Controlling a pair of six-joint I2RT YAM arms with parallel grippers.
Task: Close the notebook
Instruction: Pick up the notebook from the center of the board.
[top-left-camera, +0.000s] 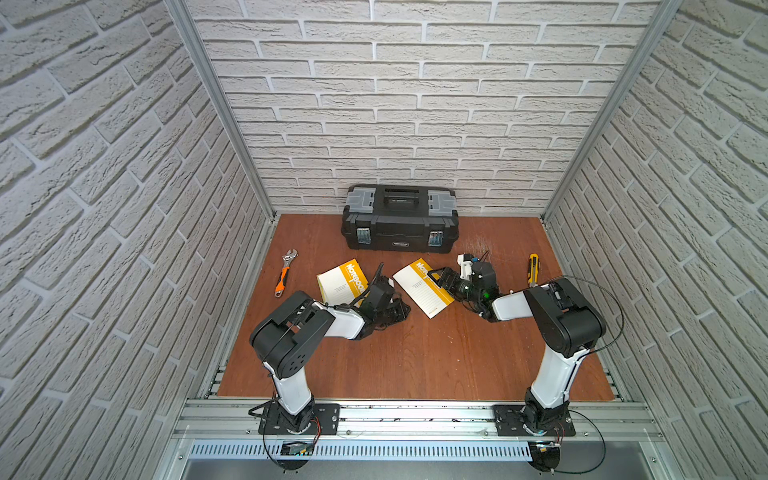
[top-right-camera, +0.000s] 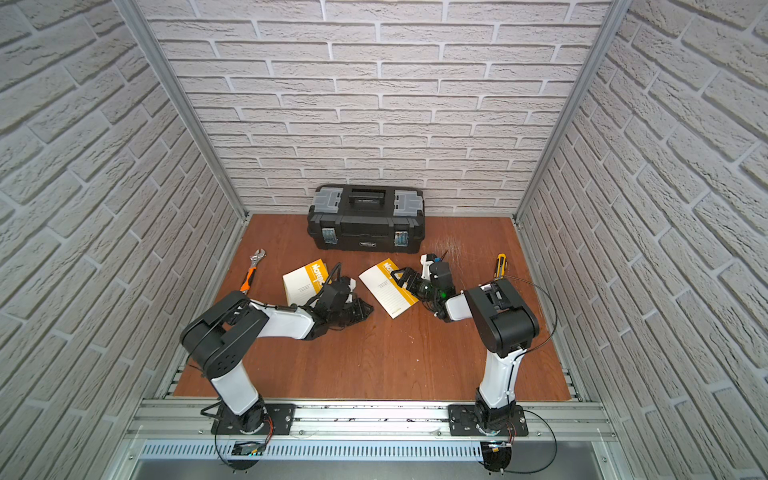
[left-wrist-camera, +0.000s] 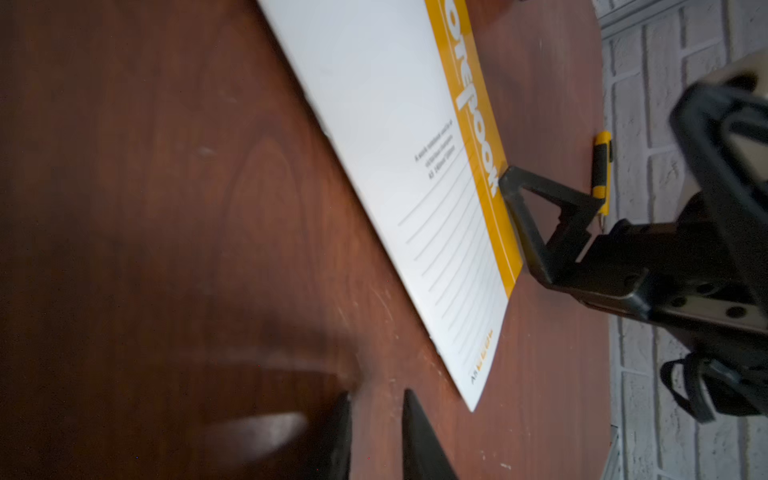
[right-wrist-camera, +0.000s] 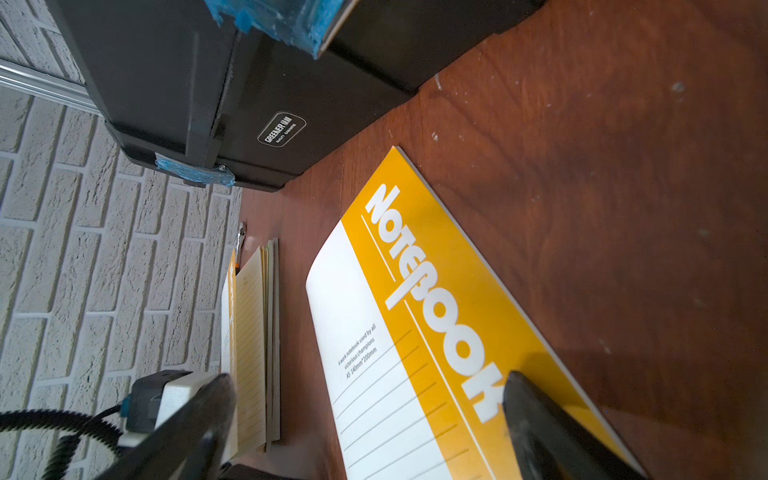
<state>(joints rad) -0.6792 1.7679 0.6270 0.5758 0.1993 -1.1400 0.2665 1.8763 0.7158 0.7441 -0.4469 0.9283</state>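
The right wrist view lets us read the flat notebook (right-wrist-camera: 415, 316): "NOTEBOOK" on its yellow band, then "A work notebook used by all victorious champions" and "A5 140mm*200mm". The toolbox (right-wrist-camera: 166, 83) behind it says "GREENER". The same view shows the second notebook (right-wrist-camera: 249, 353) near it, its cover a little lifted from the lined pages. In both top views, both arms are bent low over the middle of the worktop (top-left-camera: 415, 353). The right gripper (right-wrist-camera: 370, 376) is spread wide, with one finger resting on the yellow band. The left gripper (left-wrist-camera: 376, 415) is narrow and holds nothing, near the flat notebook's corner.
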